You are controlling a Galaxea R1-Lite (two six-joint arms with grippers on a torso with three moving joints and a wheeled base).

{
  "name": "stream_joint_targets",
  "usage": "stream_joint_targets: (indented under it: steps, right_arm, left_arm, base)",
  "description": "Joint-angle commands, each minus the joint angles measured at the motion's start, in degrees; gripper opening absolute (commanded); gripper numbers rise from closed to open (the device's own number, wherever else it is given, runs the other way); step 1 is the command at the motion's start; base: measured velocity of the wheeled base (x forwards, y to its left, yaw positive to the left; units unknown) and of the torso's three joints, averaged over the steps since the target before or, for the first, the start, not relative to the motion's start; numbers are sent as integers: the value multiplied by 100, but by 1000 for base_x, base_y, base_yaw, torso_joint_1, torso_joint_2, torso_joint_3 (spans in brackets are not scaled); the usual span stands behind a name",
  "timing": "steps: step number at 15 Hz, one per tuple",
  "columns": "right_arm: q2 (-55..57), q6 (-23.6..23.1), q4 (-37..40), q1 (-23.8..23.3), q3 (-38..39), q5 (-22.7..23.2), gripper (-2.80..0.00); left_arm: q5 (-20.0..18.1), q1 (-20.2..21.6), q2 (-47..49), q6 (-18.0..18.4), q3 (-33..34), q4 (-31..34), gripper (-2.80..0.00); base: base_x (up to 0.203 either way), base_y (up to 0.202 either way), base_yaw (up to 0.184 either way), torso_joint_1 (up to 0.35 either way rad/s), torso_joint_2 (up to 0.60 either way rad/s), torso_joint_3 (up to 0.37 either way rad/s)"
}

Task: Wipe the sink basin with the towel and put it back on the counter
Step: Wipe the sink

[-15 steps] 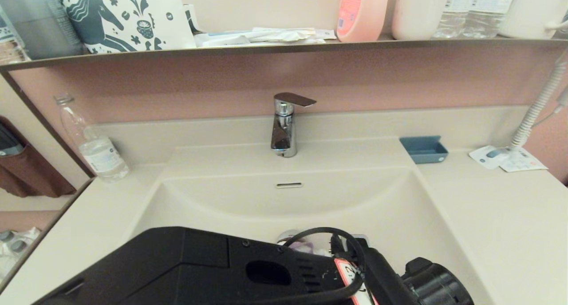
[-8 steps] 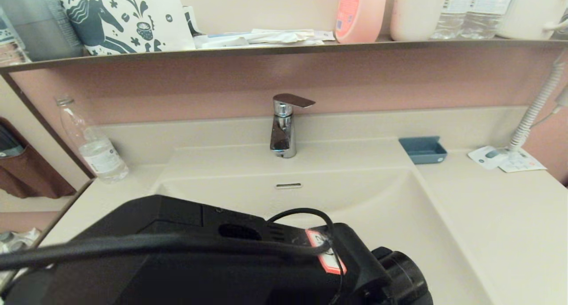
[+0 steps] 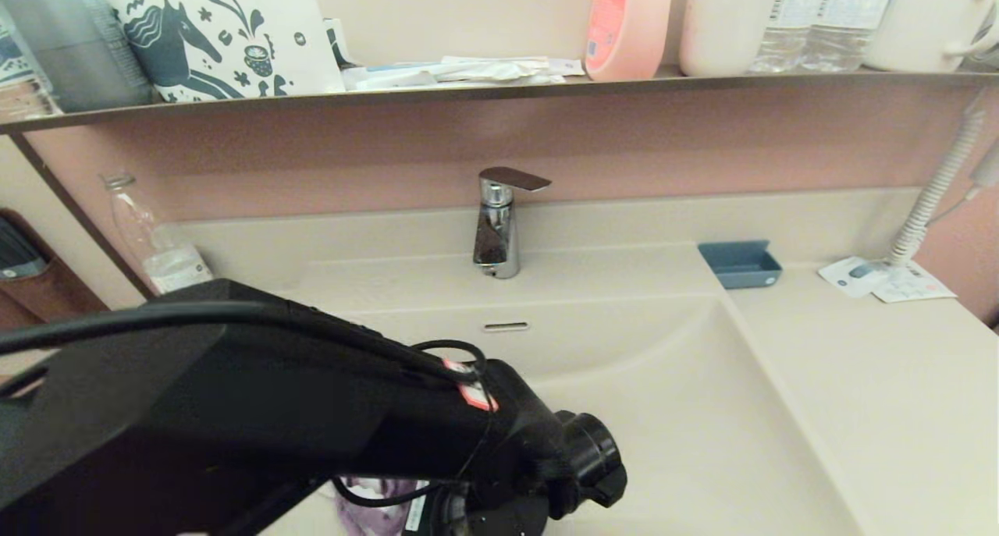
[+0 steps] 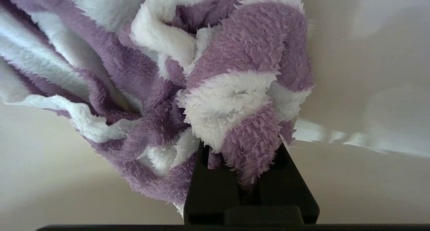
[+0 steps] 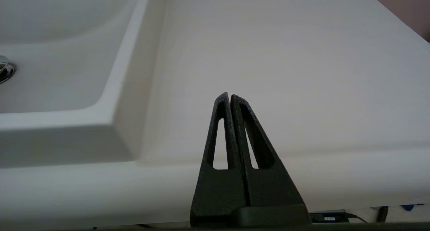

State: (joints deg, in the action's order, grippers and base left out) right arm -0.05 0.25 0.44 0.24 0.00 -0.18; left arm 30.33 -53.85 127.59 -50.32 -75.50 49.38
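Observation:
The purple and white striped towel (image 4: 215, 79) is bunched up and pinched in my left gripper (image 4: 247, 157), whose black fingers are shut on its lower fold. In the head view my left arm fills the lower left, and a scrap of the towel (image 3: 375, 498) peeks out below it over the front left of the sink basin (image 3: 687, 411). The chrome drain plug (image 5: 4, 69) shows in the right wrist view. My right gripper (image 5: 229, 95) is shut on nothing, low at the front edge of the counter (image 5: 285, 56), right of the basin.
A chrome faucet (image 3: 496, 224) stands behind the basin above the overflow slot (image 3: 506, 326). A clear bottle (image 3: 152, 239) is at the back left, a blue soap dish (image 3: 740, 264) and paper cards (image 3: 882, 280) at the back right. The shelf (image 3: 499, 91) above holds bottles.
My left arm has swung from the basin's front middle toward the left, carrying the towel with it. The right part of the basin now shows uncovered.

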Motion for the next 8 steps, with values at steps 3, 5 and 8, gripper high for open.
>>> stream_joint_targets:
  steps: [3,5,8]
  right_arm:
    - [5,2,0,2,0,1,-280]
    - [5,2,0,2,0,1,-280]
    - [5,2,0,2,0,1,-280]
  left_arm:
    - [860,490,28,520,115,2,-280]
    - [873,517,-82,571,-91,-2,-280]
    - [883,709,-301,751,-594,-3,-280]
  base:
    - [0,0,0,0,0,0]
    - [0,0,0,0,0,0]
    - [0,0,0,0,0,0]
